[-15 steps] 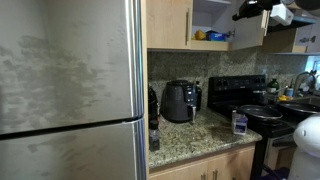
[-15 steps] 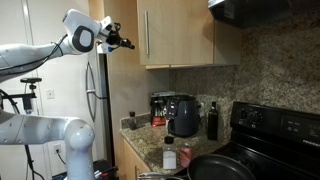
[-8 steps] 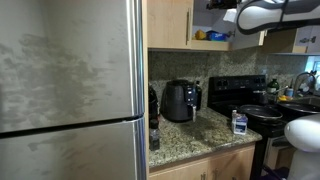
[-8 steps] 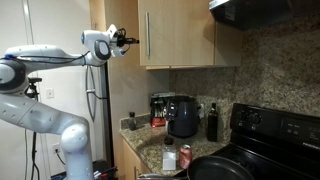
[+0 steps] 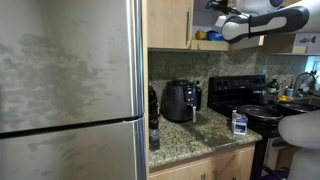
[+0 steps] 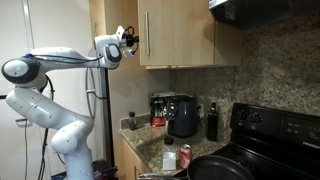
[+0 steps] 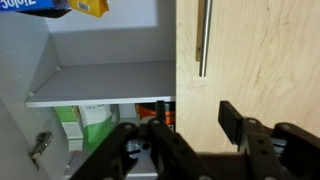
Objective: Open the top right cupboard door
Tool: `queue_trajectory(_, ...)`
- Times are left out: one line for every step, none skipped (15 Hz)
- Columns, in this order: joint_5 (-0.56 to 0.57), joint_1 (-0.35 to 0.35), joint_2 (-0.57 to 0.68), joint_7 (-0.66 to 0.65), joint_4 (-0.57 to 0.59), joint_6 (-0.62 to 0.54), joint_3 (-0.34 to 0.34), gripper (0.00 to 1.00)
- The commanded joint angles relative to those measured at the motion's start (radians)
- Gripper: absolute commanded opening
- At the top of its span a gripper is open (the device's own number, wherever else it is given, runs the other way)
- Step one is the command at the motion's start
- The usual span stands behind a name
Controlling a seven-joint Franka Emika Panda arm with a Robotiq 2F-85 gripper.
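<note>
The top right cupboard door (image 7: 260, 60) is a flat light-wood panel, swung open, with a slim silver bar handle (image 7: 203, 40) along its left edge. It also shows in both exterior views (image 6: 180, 35) (image 5: 250, 44). My gripper (image 7: 193, 108) is open just in front of the left door's right edge. One finger (image 7: 160, 118) stands before the open compartment, the other (image 7: 232, 125) before the left door's face, and nothing is held. In the exterior views the gripper (image 6: 130, 40) (image 5: 220, 18) hovers at cupboard height.
The neighbouring left door (image 5: 168, 22) is closed; the open right door bares shelves (image 7: 100, 95) with boxes and packets (image 5: 212, 36). Below are a granite counter (image 5: 200, 135) with a black air fryer (image 6: 183, 115), a stove (image 5: 250, 100), a steel fridge (image 5: 70, 90) and a range hood (image 6: 260, 10).
The arm has swung in toward the cupboard, bringing the gripper up to the left door's right edge. The jaws, shut a second ago, now stand apart.
</note>
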State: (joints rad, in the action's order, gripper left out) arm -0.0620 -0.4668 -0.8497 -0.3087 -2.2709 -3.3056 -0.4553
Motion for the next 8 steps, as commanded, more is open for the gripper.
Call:
queue_trajectory(-0.028, -0.039, -0.004, 0.028, -0.001, -0.006, -0.014, 0.76)
queue_trajectory(-0.025, -0.132, -0.027, 0.031, -0.009, -0.045, -0.029, 0.77)
queue_trajectory(-0.024, -0.155, -0.038, 0.044, -0.013, -0.051, -0.014, 0.83)
queue_trajectory(-0.021, -0.168, -0.054, 0.063, -0.022, -0.053, 0.019, 0.92)
queue_trajectory(-0.026, -0.207, -0.068, 0.071, -0.025, -0.062, 0.031, 0.99)
queue_trajectory(-0.03, -0.243, -0.089, 0.079, -0.027, -0.066, 0.046, 1.0)
queue_trajectory(-0.033, -0.28, -0.106, 0.087, -0.028, -0.073, 0.06, 1.0)
queue_trajectory(-0.035, -0.314, -0.127, 0.096, -0.034, -0.084, 0.074, 1.0)
